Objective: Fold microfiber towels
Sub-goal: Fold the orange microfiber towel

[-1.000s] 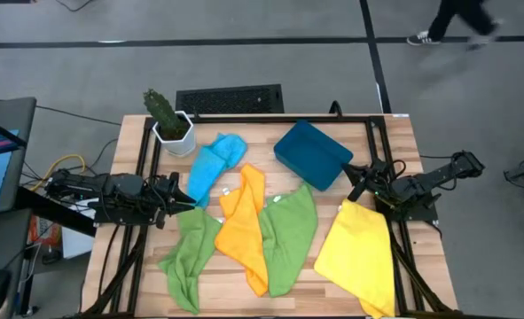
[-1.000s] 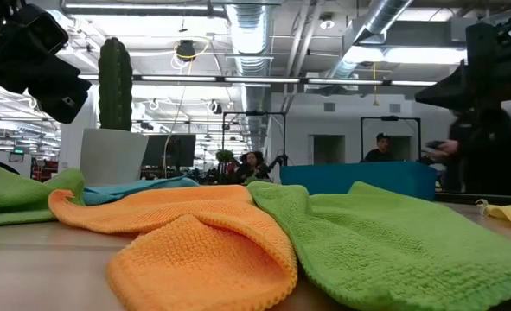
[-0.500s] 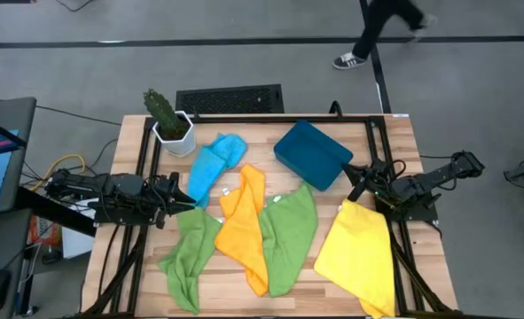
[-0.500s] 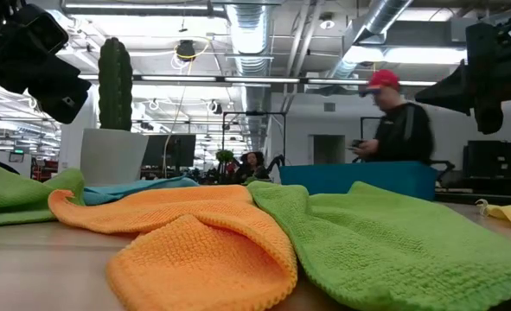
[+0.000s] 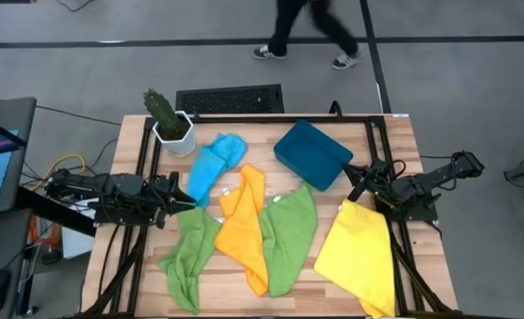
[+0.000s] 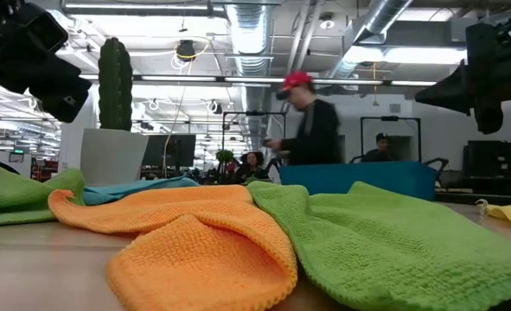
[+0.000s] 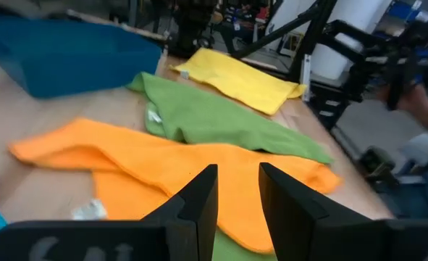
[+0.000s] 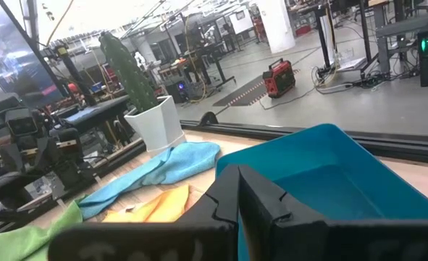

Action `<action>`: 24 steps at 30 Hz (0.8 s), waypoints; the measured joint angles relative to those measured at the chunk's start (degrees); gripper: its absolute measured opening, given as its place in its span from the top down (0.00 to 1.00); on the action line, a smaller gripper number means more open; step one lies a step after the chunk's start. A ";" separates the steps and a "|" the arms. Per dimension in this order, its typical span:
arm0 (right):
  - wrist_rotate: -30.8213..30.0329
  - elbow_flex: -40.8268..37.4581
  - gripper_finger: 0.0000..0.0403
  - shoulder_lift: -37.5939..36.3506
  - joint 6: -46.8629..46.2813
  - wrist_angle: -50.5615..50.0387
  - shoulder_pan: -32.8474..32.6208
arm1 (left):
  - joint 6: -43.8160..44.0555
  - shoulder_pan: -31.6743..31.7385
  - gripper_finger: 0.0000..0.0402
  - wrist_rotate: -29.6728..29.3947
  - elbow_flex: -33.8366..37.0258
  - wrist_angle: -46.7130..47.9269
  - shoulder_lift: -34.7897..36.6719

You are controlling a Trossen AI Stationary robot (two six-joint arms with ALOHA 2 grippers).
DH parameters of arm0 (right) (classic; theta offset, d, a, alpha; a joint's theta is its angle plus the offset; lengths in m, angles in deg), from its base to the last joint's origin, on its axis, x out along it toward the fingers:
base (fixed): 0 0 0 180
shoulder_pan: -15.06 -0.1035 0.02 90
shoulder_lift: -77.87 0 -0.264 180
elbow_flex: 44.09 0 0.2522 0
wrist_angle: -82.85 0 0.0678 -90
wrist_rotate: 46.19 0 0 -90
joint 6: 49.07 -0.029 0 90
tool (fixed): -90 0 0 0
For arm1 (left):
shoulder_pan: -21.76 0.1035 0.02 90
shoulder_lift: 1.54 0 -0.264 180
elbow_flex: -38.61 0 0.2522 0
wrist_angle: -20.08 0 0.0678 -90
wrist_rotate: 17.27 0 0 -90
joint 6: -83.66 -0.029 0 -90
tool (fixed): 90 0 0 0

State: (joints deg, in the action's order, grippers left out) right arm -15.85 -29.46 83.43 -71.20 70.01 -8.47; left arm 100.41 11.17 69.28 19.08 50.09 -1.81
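Towels are lying spread in a loose row across the wooden counter (image 5: 394,133), none of them folded. The light blue towel (image 5: 213,164) is sitting at the far left beside a potted cactus (image 5: 166,117); the orange towel (image 5: 244,226) is draping down the middle, its edges overlapping a green towel (image 5: 191,257) on its left and a second green towel (image 5: 288,235) on its right. The larger yellow towel (image 5: 359,252) is resting at the near right, its near corner hanging to the counter's edge. A dark teal bin (image 5: 312,153) is standing at the far right, apart from the cloths.

The left pincer (image 7: 237,192) is hovering off the counter's left edge, its fingers slightly parted with a narrow gap and pinching nothing, the orange cloth showing beyond them. The right pincer (image 8: 237,190) is hanging at the right edge between the bin and the yellow towel, its fingers pressed together and empty.

From counter height, the orange folds are filling the foreground and hiding most of the blue towel, while the yellow one is showing only as a sliver at the right. A person (image 6: 311,125) in a red cap is passing behind the counter, blurred; from above, only the legs are showing, cut off by the frame.
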 joint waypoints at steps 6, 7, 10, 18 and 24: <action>-0.47 0.00 0.92 0.00 0.02 3.26 1.64 | -6.44 0.02 0.77 -7.37 0.33 -3.88 0.00; -0.36 0.00 0.92 0.00 -0.12 3.41 1.92 | -6.26 0.01 0.77 -8.30 0.33 -4.70 0.00; -0.26 -0.03 0.92 0.00 -1.68 3.67 2.32 | -6.32 0.01 0.77 -10.97 0.31 -6.05 0.00; -0.24 -0.03 0.92 0.00 -1.79 7.76 3.43 | -9.41 0.02 0.77 -20.29 0.21 -12.61 0.00; -0.24 0.00 0.92 0.00 -1.89 7.77 3.43 | -3.95 0.02 0.77 -22.56 0.14 -14.73 0.00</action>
State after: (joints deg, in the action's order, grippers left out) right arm -16.08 -29.46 83.43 -73.08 77.78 -5.03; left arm 96.45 11.20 46.72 19.22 35.35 -1.81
